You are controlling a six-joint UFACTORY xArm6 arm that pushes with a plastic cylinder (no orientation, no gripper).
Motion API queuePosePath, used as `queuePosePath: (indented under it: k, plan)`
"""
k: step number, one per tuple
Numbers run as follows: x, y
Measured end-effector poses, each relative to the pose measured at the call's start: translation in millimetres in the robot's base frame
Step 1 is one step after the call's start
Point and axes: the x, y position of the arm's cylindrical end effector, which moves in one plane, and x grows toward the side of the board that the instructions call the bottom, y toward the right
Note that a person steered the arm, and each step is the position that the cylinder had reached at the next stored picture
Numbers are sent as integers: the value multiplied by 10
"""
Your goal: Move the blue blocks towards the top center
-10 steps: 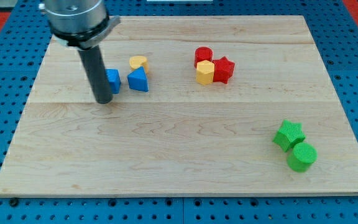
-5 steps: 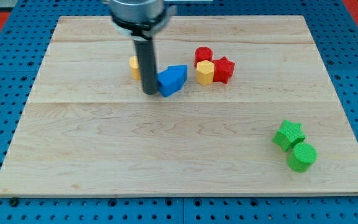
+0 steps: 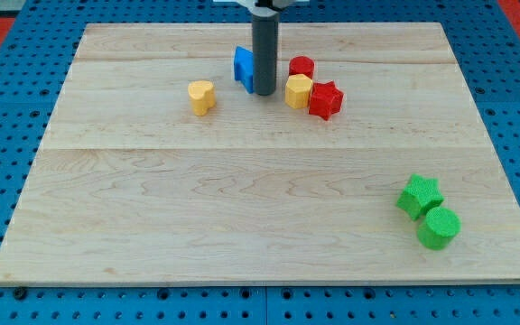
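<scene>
Pressing tip (image 3: pixel 264 92) against the blue blocks (image 3: pixel 243 68) at its ten o'clock, up near top centre of the tabletop (image 3: pixel 242 208); no jaws on this rod. Risking a clip on the yellow hexagonal block (image 3: pixel 298 91) and red blocks (image 3: pixel 314 88) just at three o'clock if swung wide. Leaving little room at twelve before the edge, plenty open toward six.

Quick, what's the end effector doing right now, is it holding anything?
My tip: a bare rod, nothing to open or close, holding nothing; it stands against the right side of the blue block.
</scene>
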Motion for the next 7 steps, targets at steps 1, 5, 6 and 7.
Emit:
queuePosePath:
  k: [1, 5, 6, 7]
  plan:
    - [-39, -94]
    - [-378, -613]
    - [-378, -622]
    - [-318, -544]
